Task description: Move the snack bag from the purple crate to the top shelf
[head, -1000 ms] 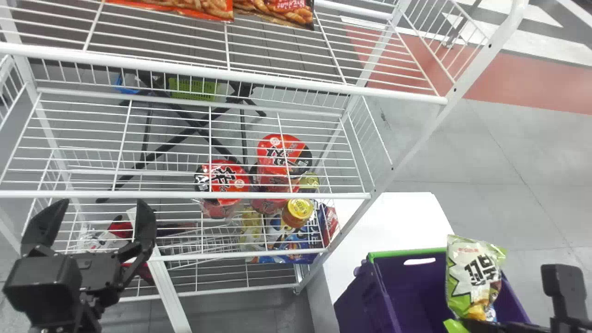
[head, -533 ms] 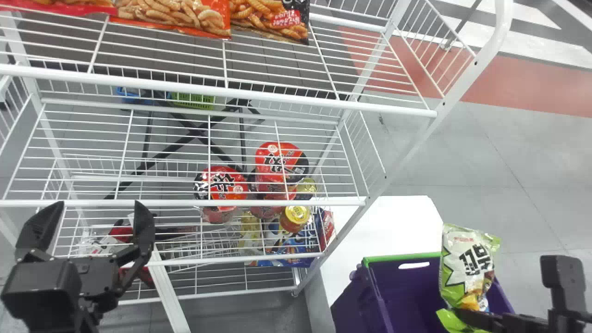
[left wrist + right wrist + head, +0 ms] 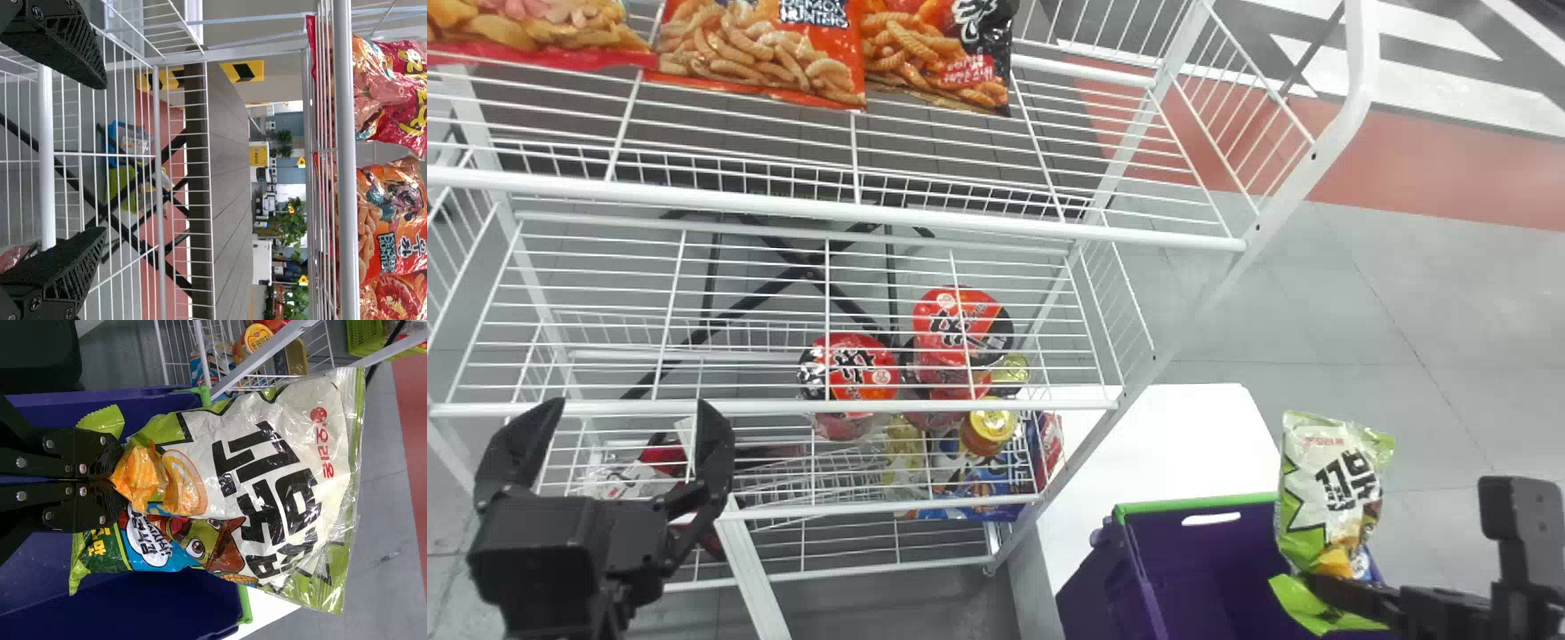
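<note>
At the right of the head view, my right gripper holds the snack bag, green and white, upright over the purple crate. The right wrist view has that gripper shut on one end of the snack bag, crumpling it, with the purple crate behind. My left gripper stands open and empty before the rack's lower left; its two fingers in the left wrist view are spread apart. The top shelf carries several snack bags along its back left.
Red noodle cups and a yellow-lidded jar sit on lower shelves. The rack's slanted right post stands between the shelves and the held bag. A white table adjoins the crate.
The head view has shifted so that more of the top shelf and its bags shows. The right gripper and held bag appear slightly higher, against a crate that has moved down in view.
</note>
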`<state>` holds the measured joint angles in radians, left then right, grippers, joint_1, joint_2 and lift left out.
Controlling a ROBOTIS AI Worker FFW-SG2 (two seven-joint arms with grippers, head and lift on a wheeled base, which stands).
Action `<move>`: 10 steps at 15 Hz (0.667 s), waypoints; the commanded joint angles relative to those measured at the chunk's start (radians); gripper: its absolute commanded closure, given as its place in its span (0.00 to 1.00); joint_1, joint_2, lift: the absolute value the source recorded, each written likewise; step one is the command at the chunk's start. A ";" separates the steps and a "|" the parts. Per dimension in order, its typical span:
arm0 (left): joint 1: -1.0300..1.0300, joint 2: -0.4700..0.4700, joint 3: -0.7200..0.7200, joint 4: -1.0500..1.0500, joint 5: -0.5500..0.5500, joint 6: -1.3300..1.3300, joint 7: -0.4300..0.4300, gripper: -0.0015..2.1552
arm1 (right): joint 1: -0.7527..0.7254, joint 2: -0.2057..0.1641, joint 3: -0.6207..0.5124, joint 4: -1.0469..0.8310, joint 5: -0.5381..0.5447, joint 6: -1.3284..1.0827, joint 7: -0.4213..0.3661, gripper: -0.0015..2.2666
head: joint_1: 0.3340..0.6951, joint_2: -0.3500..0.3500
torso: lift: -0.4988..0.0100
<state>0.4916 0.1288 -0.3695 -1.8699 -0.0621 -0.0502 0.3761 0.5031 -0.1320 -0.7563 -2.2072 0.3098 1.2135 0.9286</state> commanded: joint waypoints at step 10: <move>-0.004 0.000 -0.003 -0.018 -0.012 0.025 0.012 0.02 | 0.002 0.020 -0.009 -0.071 -0.026 0.019 0.012 0.82 | 1.00 0.00 | 0.60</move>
<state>0.4878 0.1288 -0.3715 -1.8876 -0.0673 -0.0329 0.3881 0.5057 -0.1121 -0.7679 -2.2779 0.2849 1.2327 0.9403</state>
